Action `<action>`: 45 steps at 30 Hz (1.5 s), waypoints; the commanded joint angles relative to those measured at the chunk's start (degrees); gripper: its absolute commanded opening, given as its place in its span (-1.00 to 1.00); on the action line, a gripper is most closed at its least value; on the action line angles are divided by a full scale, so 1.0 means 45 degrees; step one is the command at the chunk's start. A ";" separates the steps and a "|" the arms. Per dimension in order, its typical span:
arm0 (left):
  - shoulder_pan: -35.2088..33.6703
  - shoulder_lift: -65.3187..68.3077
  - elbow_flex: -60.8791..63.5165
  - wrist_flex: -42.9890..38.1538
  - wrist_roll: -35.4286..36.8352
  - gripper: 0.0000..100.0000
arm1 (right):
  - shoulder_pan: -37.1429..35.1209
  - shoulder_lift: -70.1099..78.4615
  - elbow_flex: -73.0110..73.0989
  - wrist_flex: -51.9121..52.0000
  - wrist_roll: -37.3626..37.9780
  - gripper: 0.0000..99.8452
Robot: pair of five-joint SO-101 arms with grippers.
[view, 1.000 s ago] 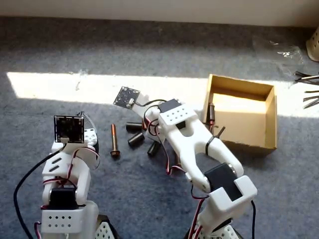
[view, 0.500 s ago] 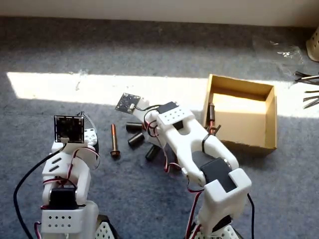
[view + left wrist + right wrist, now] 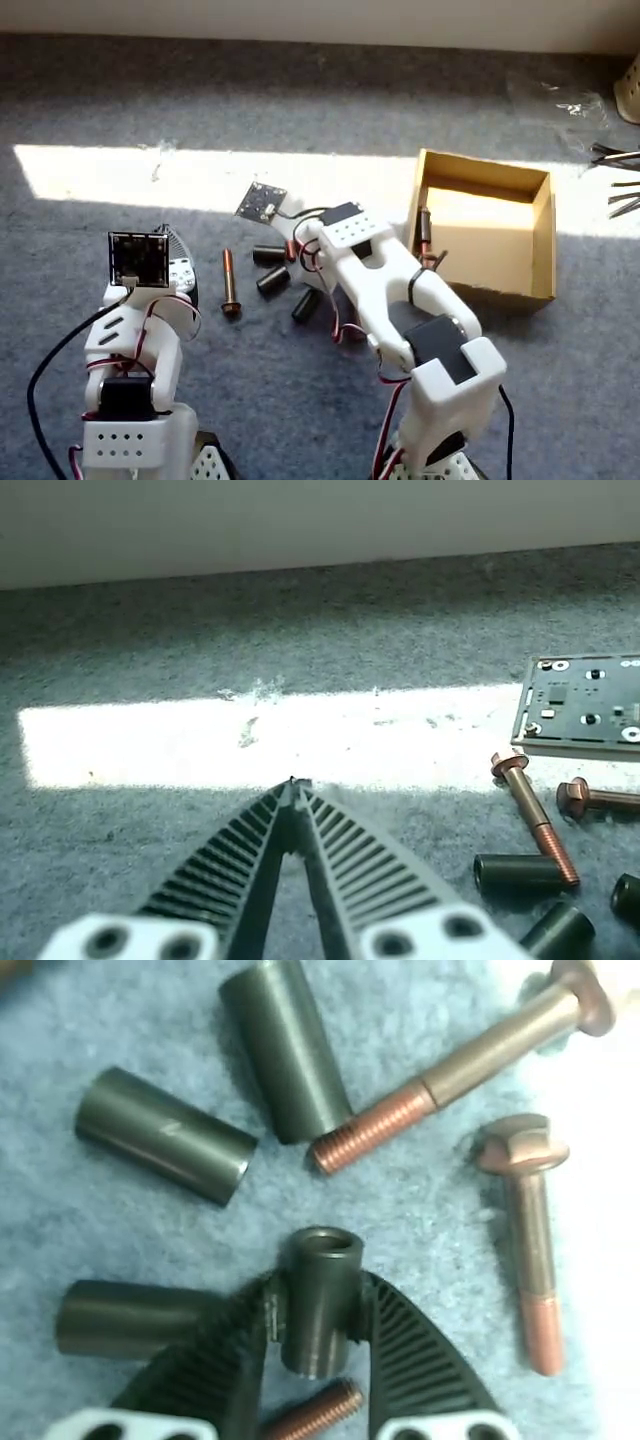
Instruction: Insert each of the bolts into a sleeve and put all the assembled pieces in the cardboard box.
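Observation:
In the right wrist view my right gripper (image 3: 318,1295) is shut on a dark sleeve (image 3: 320,1310), held with its open end facing up toward the wrist camera. Around it on the carpet lie three more sleeves (image 3: 285,1050), (image 3: 165,1135), (image 3: 125,1318) and two copper bolts (image 3: 460,1065), (image 3: 530,1230). A third threaded tip (image 3: 315,1410) shows under the jaws. From above, the right arm (image 3: 385,285) leans over the sleeves (image 3: 273,280), and one bolt (image 3: 229,282) lies to their left. My left gripper (image 3: 292,800) is shut and empty over bare carpet, apart from the parts.
The cardboard box (image 3: 545,235) stands to the right of the right arm, with one assembled piece (image 3: 424,228) along its left wall. Loose dark items (image 3: 615,155) lie at the far right edge. A sunlit strip (image 3: 100,170) crosses the grey carpet.
The right arm's elbow has swung left and its wrist has settled over the sleeves. One sleeve near it shifted slightly. The left arm has kept still.

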 commanded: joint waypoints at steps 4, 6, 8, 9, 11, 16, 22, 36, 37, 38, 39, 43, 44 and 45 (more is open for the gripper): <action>-0.0147 -0.0186 -0.0127 -0.0254 -0.0098 -0.99 | 0.0440 -0.0244 -0.0068 -0.0010 0.0059 -0.99; -0.0147 -0.0186 -0.0127 -0.0254 -0.0098 -0.99 | 0.0420 -0.0654 -0.0068 -0.0010 0.0039 -0.99; -0.0147 -0.0186 -0.0127 -0.0274 -0.0098 -0.99 | 0.0420 -0.1241 -0.0068 -0.0010 0.0039 -0.99; -0.0147 -0.0186 -0.0127 -0.0274 -0.0098 -0.99 | 0.0420 -0.1592 -0.0068 -0.0010 0.0039 -0.99; -0.0147 -0.0186 -0.0127 -0.0274 -0.0098 -0.99 | 0.0420 -0.2276 -0.0010 -0.0010 0.0020 -0.99; -0.0127 -0.0186 -0.0127 -0.0274 -0.0098 -0.99 | 0.0440 -0.4093 0.0029 -0.0010 -0.1758 -0.99; -0.0127 -0.0186 -0.0147 -0.0391 -0.0039 -0.99 | 0.0361 -0.6496 0.0147 0.0244 -0.2755 -0.99; -0.0127 -0.0068 -0.1338 0.0352 0.0508 -0.99 | 0.0361 -0.9661 0.0264 0.2276 -0.6564 -0.99; -0.0127 -0.0068 -0.1475 0.0527 0.0586 -0.99 | 0.0381 -0.9778 0.0283 0.2354 -0.6916 -0.99; -0.0127 -0.0068 -0.1592 0.0684 0.0586 -0.99 | 0.0361 -0.9934 0.0283 0.2471 -0.7189 -0.99; -0.0127 -0.0068 -0.1709 0.0801 0.0606 -0.99 | 0.0342 -1.0129 0.0283 0.2549 -0.7443 -0.99; -0.0127 -0.0049 -0.2315 0.0918 0.0586 -0.99 | 0.0147 -1.1360 0.0733 0.2628 -0.7600 -0.99; -0.0127 -0.0049 -0.2530 0.1074 0.0586 -0.99 | 0.0068 -1.1829 0.0947 0.2628 -0.7600 -0.99; -0.0127 -0.0049 -0.2764 0.1231 0.0586 -0.99 | 0.0029 -1.2317 0.1201 0.2628 -0.7600 -0.99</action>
